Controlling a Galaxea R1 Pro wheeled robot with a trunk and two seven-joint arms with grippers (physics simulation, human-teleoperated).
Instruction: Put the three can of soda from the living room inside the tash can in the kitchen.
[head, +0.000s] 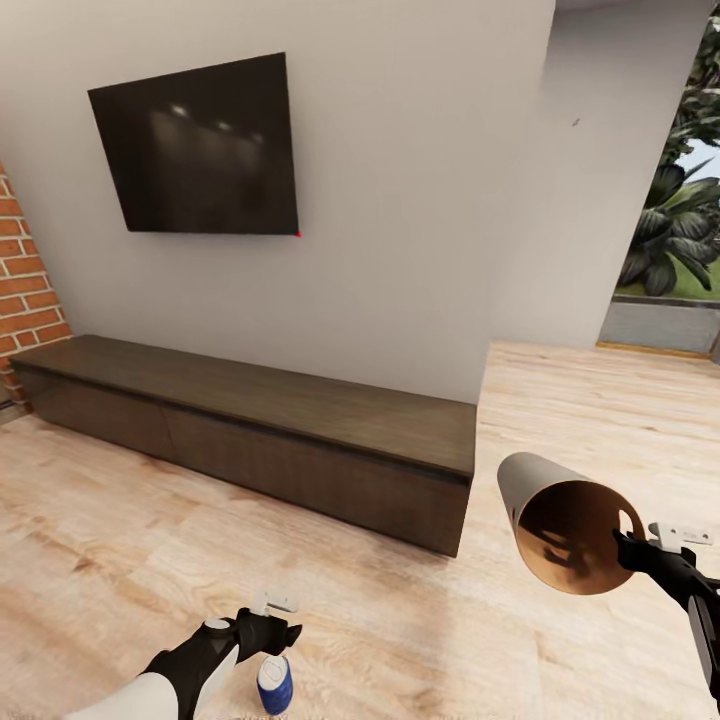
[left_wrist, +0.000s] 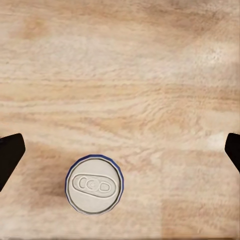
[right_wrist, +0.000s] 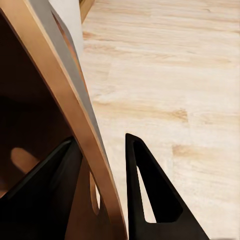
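One can of soda (left_wrist: 94, 185) under open left pincer (left_wrist: 120, 150); one tash can (head: 565, 523) clamped by right pincer (right_wrist: 102, 165).

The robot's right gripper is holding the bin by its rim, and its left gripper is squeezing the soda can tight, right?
Not quite. The left gripper is open: the left wrist view shows its fingers wide apart, clear of the soda can standing on the floor. The right gripper does hold the bin by its rim.

Soda can (head: 274, 685) just inside the head view's bottom edge, its base in view; left gripper's fingertips (left_wrist: 10, 156) clipped at both sides of the wrist view; trash can (head: 565, 524) hiding its own far end; brick fireplace (head: 28, 290) cut by the left edge
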